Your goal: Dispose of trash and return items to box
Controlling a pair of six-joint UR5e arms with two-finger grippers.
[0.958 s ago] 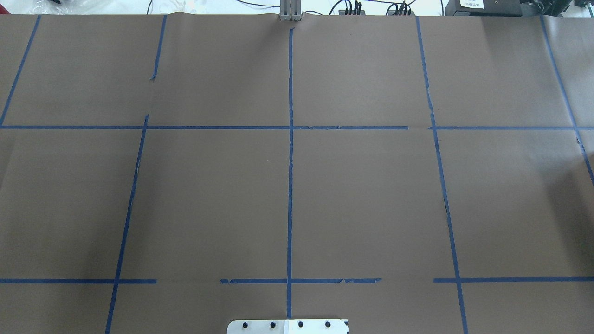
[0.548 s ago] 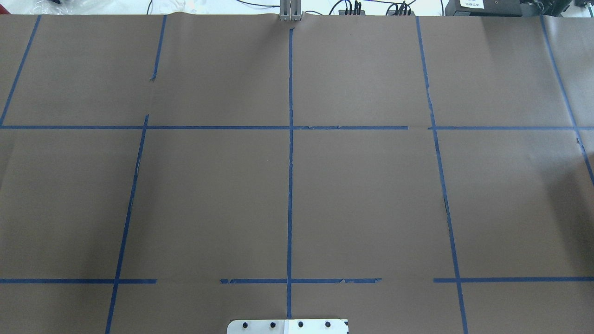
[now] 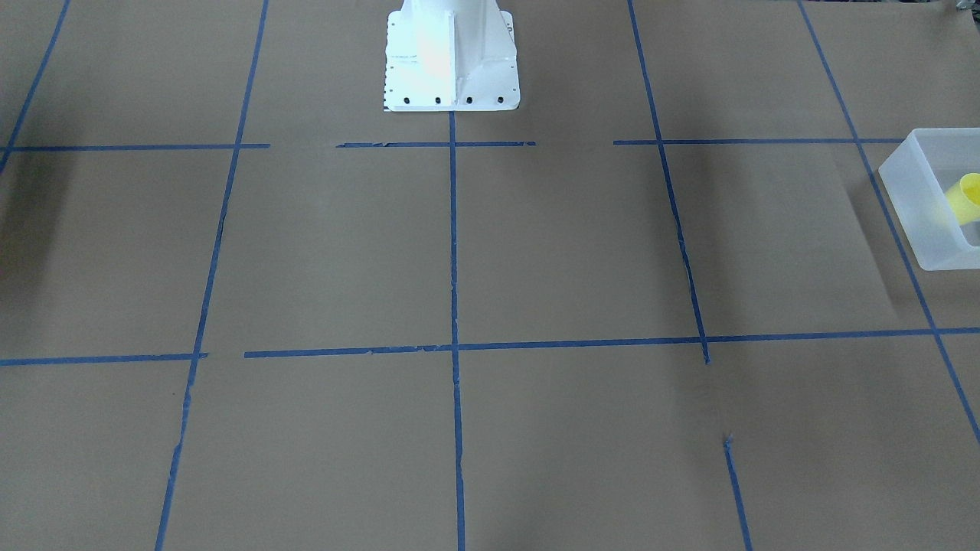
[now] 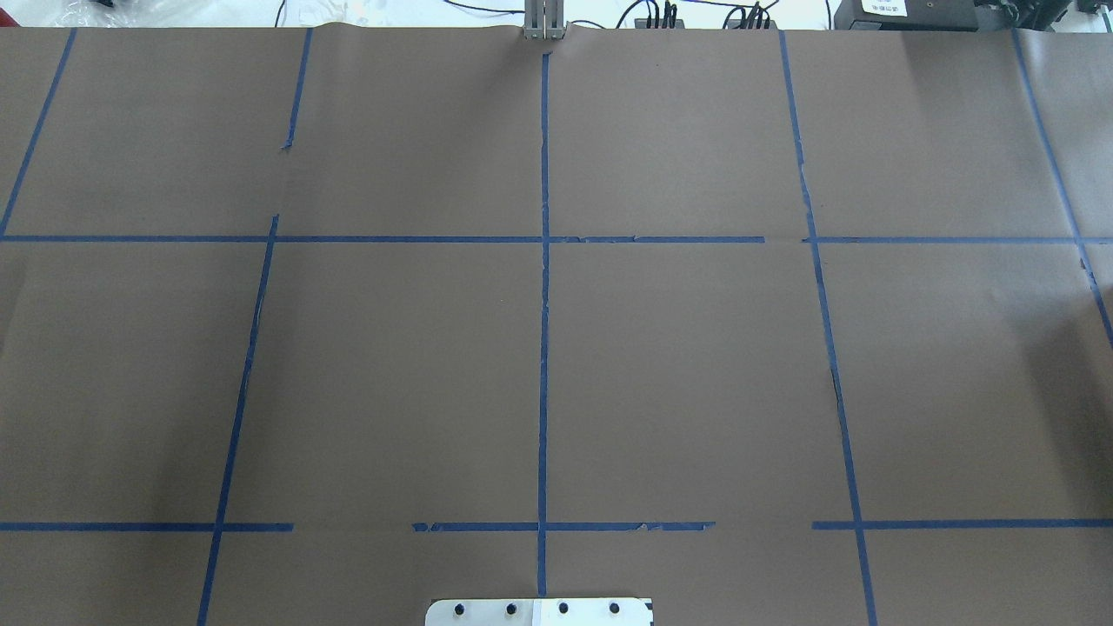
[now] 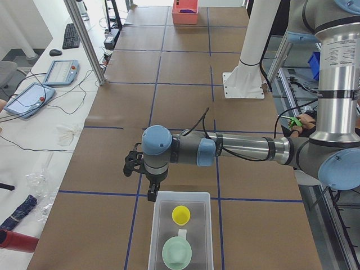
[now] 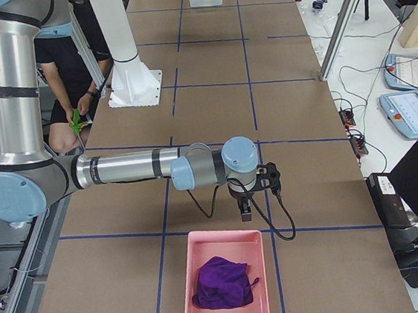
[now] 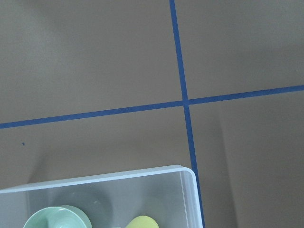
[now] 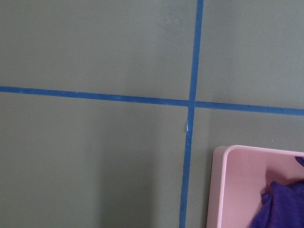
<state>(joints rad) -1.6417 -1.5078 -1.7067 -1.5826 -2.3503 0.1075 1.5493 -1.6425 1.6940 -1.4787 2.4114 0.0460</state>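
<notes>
The frosted-white box [image 5: 156, 239] stands at the table's left end; it also shows in the front view [image 3: 919, 200] and the left wrist view [image 7: 187, 190]. Inside it lie a yellow cup [image 5: 180, 214], also in the front view [image 3: 966, 195] and the left wrist view [image 7: 141, 222], and a pale green cup [image 5: 178, 253]. My left gripper [image 5: 151, 192] hangs just beyond the box's near-robot end; I cannot tell if it is open. My right gripper [image 6: 245, 212] hangs just short of a pink tray [image 6: 190, 293]; I cannot tell its state either.
The pink tray [image 8: 223, 190] at the table's right end holds a crumpled purple cloth [image 6: 222, 284]. The robot's white base [image 3: 452, 53] stands at the table's middle edge. Blue tape lines cross the brown table. Tablets and cables lie past the far edge.
</notes>
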